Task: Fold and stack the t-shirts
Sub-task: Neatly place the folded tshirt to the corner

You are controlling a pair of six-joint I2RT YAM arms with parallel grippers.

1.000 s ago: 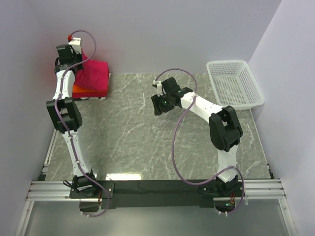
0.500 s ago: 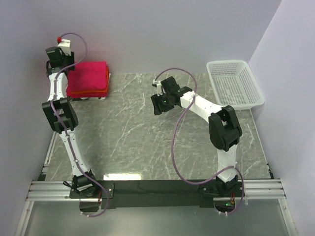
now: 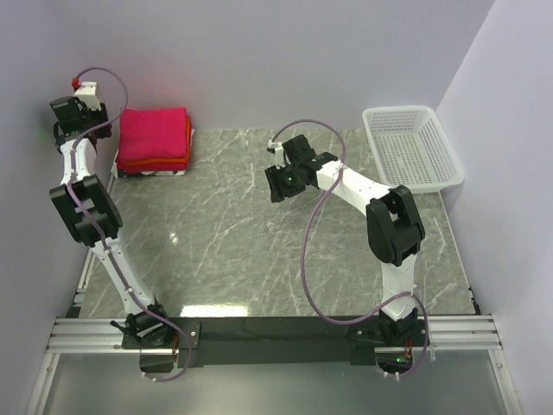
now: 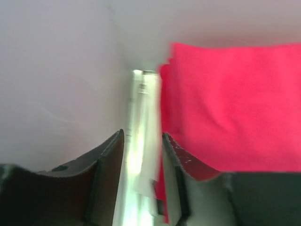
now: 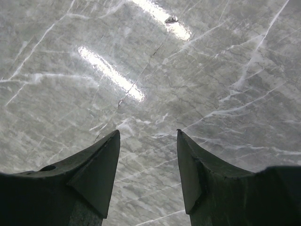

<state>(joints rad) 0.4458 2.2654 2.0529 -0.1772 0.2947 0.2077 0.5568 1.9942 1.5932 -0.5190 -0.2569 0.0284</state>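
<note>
Pulling away from the far-left corner, the left gripper [image 4: 141,135] has let go: a second ago it was down over the stack of t-shirts [image 3: 154,138], and now it hangs just left of it, fingers parted with only a bright metal rail [image 4: 141,94] showing in the gap; the crimson-pink t-shirt [image 3: 154,128] lies flat on top, with orange edges [image 3: 187,143] showing beneath it; I judge this placement done, and since no loose shirt shows on the table [image 3: 259,233], the task looks close to finished; the right gripper [image 5: 148,134] has not moved, its fingers spread over bare marble, holding nothing; the white mesh basket [image 3: 406,111] at the far right shows no garment inside.
</note>
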